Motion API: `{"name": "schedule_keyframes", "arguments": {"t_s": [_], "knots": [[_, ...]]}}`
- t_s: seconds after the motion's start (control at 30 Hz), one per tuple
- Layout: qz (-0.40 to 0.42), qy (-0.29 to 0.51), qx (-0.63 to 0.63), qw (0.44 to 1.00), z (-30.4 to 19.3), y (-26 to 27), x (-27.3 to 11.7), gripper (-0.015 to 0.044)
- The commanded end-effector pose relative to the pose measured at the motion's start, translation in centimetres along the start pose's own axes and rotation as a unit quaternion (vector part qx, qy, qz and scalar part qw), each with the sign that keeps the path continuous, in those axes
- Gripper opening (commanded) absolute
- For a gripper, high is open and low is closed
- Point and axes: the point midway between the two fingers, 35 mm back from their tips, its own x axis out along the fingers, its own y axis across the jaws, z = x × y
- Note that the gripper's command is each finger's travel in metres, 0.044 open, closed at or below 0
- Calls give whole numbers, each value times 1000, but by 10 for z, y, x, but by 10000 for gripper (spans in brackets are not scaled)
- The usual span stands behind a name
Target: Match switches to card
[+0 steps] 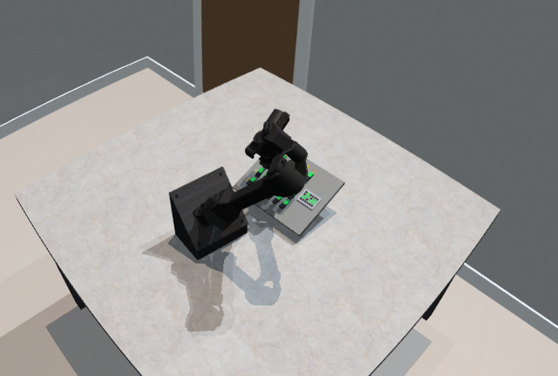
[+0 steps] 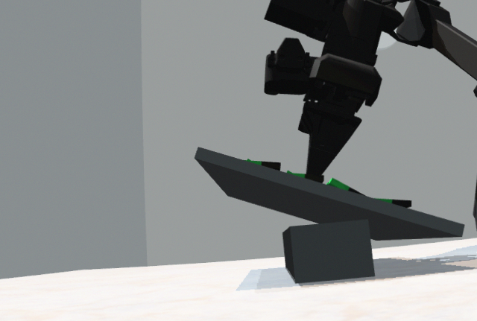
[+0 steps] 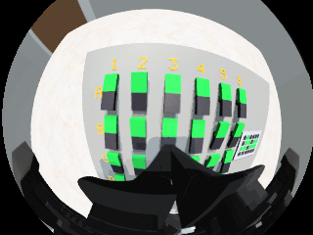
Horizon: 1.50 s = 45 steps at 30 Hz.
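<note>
A: Grey walls, a brown door behind, and a marbled table (image 1: 360, 272). Where is the panel?

B: The grey switch panel (image 2: 292, 194) sits tilted on a dark block (image 2: 329, 249), beside the arm's black base (image 1: 202, 214). Its green-and-grey rocker switches (image 3: 140, 92) stand in numbered columns.

A: And the card?

B: The small card (image 1: 309, 199) lies on the panel just beside the grid.

A: The gripper?

B: The gripper (image 2: 314, 176) points down with its fingers pressed together, holding nothing. Its tip touches a switch in the grid; which half, I cannot tell.
</note>
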Motion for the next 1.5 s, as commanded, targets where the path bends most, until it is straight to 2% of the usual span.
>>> {"name": "schedule_keyframes", "arguments": {"t_s": [0.0, 1.47], "knots": [[-2, -1, -2, 1000, 0, -1, 0, 0], [-2, -1, -2, 1000, 0, -1, 6, 0]]}}
